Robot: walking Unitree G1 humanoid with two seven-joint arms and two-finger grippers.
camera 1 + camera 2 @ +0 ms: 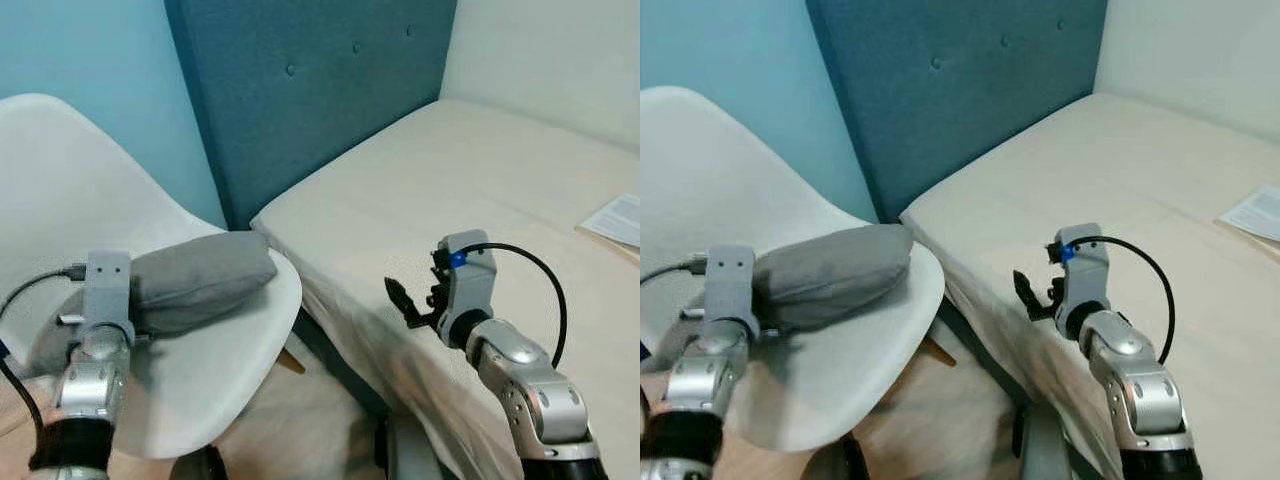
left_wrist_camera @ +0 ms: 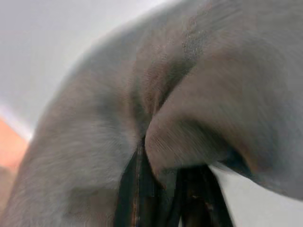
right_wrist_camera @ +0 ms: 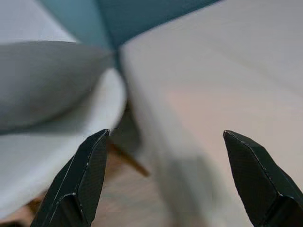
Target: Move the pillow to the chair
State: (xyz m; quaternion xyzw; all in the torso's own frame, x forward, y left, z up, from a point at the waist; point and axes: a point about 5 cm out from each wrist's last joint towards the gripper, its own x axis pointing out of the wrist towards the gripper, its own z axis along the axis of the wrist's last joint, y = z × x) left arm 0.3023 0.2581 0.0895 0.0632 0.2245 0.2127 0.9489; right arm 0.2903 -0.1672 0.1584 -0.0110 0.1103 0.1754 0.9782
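The grey pillow [image 1: 200, 280] lies on the seat of the white shell chair [image 1: 240, 370], its far end reaching the seat's rim beside the bed. My left gripper [image 2: 163, 189] is at the pillow's near end, shut on a fold of its fabric; the black fingers [image 2: 137, 189] pinch the cloth in the left wrist view. Over the bed's edge, to the right of the chair, my right gripper [image 1: 405, 300] hangs open with nothing between its fingertips [image 3: 90, 161]. It is apart from the pillow.
A bed with a cream mattress [image 1: 450, 190] and a blue tufted headboard [image 1: 310, 90] stands right against the chair. A sheet of paper [image 1: 618, 218] lies on the mattress at the far right. Wooden floor [image 1: 320, 420] shows between chair and bed.
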